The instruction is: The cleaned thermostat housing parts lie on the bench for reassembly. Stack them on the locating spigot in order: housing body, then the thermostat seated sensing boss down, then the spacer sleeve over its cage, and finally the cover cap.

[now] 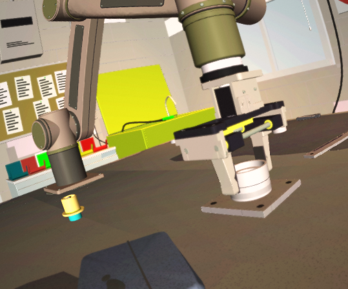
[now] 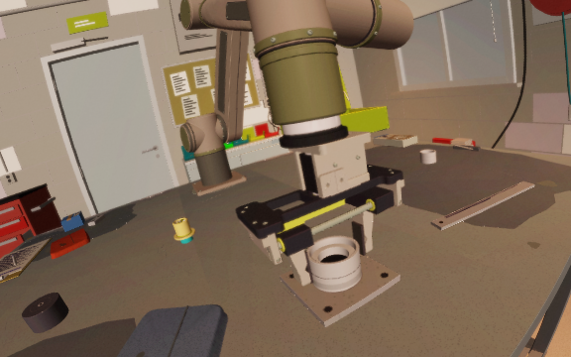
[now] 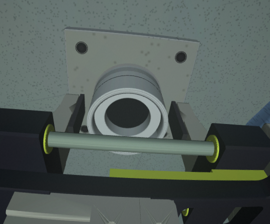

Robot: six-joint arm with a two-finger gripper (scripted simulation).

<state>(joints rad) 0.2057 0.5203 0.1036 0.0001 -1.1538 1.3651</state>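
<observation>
The housing body [image 1: 252, 180] [image 2: 334, 263] [image 3: 127, 116] is a pale hollow cylinder. It stands upright on the square base plate [image 1: 251, 201] [image 2: 340, 290], over the locating spigot, which is hidden inside it. The yellow thermostat [image 1: 72, 207] [image 2: 183, 231] stands on the bench to the left, its cyan boss down. A small white sleeve [image 2: 428, 156] stands far back on the bench. A dark round cap [image 2: 45, 312] lies at the front left. My gripper [image 1: 247, 175] [image 2: 334, 253] [image 3: 126, 117] straddles the housing body, its fingers open and holding nothing.
Behind the work stands the arm's base [image 1: 66, 161] with a lime-yellow box [image 1: 161, 129]. A long flat bar [image 2: 484, 205] lies to the right. A grey-blue block [image 1: 138, 261] sits at the front edge. A red tool chest [image 2: 3, 218] stands far left.
</observation>
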